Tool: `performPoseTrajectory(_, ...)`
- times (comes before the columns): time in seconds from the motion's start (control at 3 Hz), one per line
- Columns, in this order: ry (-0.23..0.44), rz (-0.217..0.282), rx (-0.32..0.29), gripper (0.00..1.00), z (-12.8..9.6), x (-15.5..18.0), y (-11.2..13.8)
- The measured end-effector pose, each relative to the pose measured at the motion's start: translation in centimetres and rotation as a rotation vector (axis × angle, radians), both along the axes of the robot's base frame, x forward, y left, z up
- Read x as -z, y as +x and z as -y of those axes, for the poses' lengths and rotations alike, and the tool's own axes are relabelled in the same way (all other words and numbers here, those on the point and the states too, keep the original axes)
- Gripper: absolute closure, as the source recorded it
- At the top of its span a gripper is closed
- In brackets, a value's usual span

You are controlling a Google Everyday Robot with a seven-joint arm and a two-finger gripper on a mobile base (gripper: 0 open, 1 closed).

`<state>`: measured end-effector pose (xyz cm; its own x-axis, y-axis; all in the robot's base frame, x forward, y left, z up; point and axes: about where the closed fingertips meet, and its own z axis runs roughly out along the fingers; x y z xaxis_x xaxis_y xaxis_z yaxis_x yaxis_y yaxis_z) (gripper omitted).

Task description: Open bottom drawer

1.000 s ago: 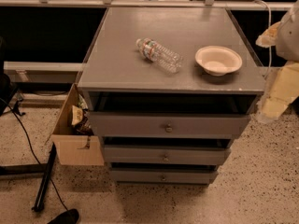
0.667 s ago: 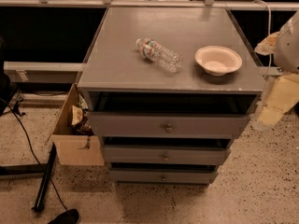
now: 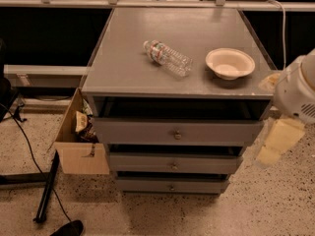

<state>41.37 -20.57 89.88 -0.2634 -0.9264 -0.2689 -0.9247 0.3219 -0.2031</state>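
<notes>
Speckled floor is seen under the flat grey bottom drawer (image 3: 171,185). A pale gripper (image 3: 278,140) is held to its right; it is open.

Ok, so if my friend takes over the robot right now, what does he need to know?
Tool: off the cabinet's right side, higher than the drawer fronts and touching none of them.
Bottom drawer: the lowest of the three grey fronts, near the floor. Its small round knob is in the middle with nothing gripping it.
Done: the tool is near the cabinet, nothing more.
Left: bring the tool down and in front, take the knob and pull the drawer out.
Also: a water bottle lies on its side and a bowl sits on top; an open cardboard box stands at the left.
</notes>
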Motion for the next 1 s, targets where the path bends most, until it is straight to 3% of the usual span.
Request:
performPoseTrajectory(0.67, 0.114, -0.036, 0.049, 0.0, -0.6, 9.7, -2.1)
performPoseTrajectory(1.0, 0.114, -0.036, 0.048, 0.0, -0.6, 9.7, -2.1)
